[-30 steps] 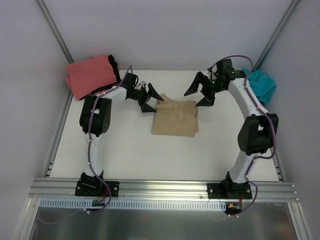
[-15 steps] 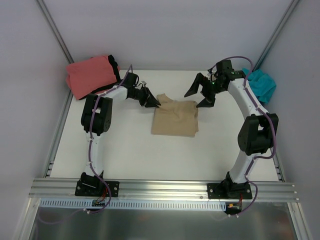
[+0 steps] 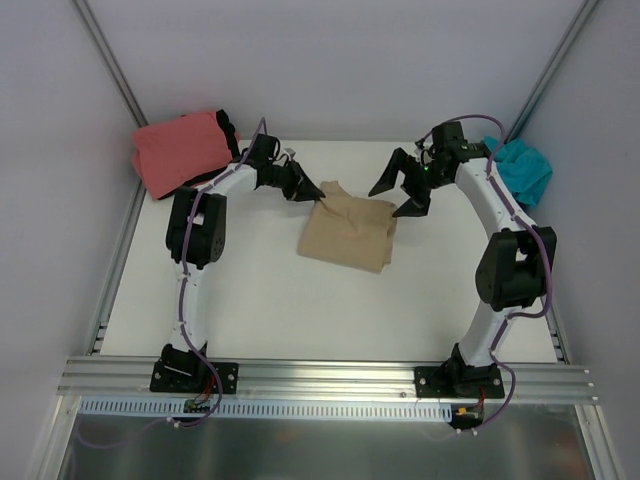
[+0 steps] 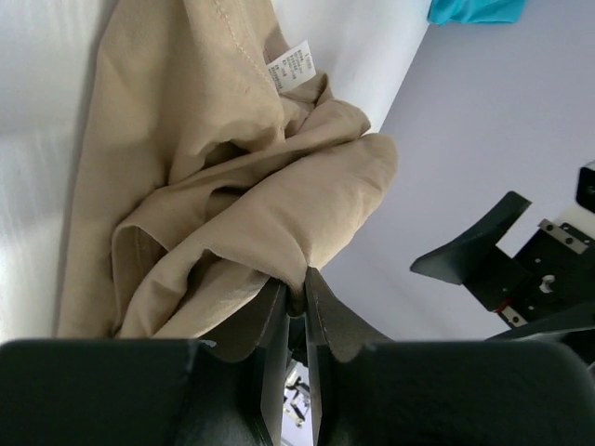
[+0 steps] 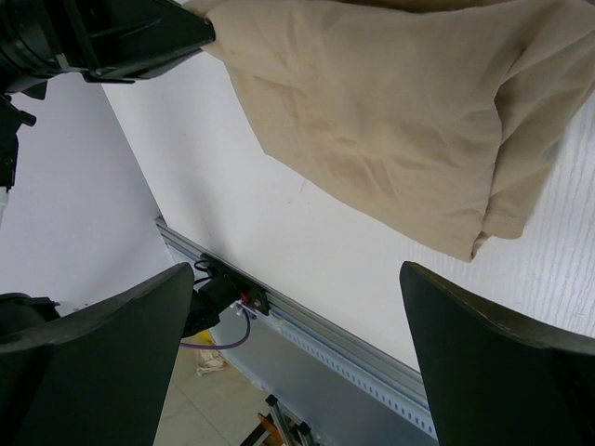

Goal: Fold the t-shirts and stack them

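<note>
The tan t-shirt [image 3: 345, 232] lies on the white bench [image 3: 250, 295], folded into a rough rectangle and rumpled along its far side.

The left arm [image 3: 205, 225] reaches in to the shirt's far-left corner. Its jaws are pinched almost shut on a bunched fold of the tan cloth. In the left wrist view the two dark fingers [image 4: 271, 325] stand nearly together with the fabric gripped at their tips. From there the cloth spreads away in soft creases. That corner is drawn into a peak toward the left jaws, while the rest of the shirt rests flat. A small white care label [image 4: 296, 65] shows near a seam, farther along the shirt from the grip.

The right arm [image 3: 500, 215] has its jaws at the shirt's far-right corner. They are spread wide and have hold of nothing. In the right wrist view the two fingers [image 5: 93, 353] stand far apart at the lower edges of the picture, and the folded shirt lies beyond them with no contact that I can make out.

The coral-pink t-shirt [image 3: 180, 150] sits well off to the left of the tan one and farther back. The black t-shirt [image 3: 228, 128] shows at its far-right edge, seemingly underneath. The teal t-shirt [image 3: 522, 170] is bunched to the right of the tan one, beyond the right arm.
</note>
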Available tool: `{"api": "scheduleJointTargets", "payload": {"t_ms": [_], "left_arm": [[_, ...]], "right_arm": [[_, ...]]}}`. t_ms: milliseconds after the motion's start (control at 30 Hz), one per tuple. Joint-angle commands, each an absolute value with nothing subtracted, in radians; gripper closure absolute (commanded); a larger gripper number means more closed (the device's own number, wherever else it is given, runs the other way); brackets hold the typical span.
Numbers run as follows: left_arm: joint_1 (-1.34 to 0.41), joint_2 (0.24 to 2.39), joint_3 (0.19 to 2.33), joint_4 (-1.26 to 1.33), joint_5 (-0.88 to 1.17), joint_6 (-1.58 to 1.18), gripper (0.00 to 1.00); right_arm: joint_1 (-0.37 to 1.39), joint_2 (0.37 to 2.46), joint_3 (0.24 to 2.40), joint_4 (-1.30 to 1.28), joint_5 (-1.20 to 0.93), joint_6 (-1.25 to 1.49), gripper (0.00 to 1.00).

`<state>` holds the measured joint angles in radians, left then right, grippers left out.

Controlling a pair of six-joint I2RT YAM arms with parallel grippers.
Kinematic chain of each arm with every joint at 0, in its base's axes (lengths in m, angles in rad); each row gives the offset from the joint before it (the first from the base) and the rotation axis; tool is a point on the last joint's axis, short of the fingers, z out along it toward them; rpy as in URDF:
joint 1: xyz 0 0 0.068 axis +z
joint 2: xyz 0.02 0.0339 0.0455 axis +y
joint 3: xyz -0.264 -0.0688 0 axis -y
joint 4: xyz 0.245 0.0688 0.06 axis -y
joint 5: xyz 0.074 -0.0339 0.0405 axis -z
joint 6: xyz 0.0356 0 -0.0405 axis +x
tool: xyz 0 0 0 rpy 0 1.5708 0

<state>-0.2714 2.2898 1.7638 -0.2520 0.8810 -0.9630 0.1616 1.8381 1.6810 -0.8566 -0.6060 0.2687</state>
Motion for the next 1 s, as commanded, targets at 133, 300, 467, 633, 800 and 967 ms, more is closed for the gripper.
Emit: {"api": "scheduleJointTargets", "payload": {"t_ms": [133,300,467,633,800,967], "left_arm": [[-0.268,2.356,1.865,-0.242,0.879,-1.022,0.87],[-0.27,2.395,1.891,-0.245,0.882,-1.031,0.87],[-0.27,2.411,1.887,-0.241,0.881,-1.037,0.87],[-0.268,2.422,1.885,-0.226,0.881,-1.045,0.86],[-0.259,2.448,1.888,-0.219,0.864,-1.063,0.75],[-0.244,2.477,1.888,-0.213,0.819,-1.08,0.02]], "right_arm": [[0.161,1.842,1.62,-0.763,-0.63,0.297,0.0],[0.167,1.966,1.623,-0.634,-0.663,0.351,0.01],[0.169,2.077,1.664,-0.485,-0.68,0.413,0.01],[0.169,2.212,1.724,-0.37,-0.669,0.465,0.01],[0.169,2.302,1.778,-0.379,-0.563,0.44,0.01],[0.169,2.324,1.79,-0.435,-0.483,0.373,0.01]]}}
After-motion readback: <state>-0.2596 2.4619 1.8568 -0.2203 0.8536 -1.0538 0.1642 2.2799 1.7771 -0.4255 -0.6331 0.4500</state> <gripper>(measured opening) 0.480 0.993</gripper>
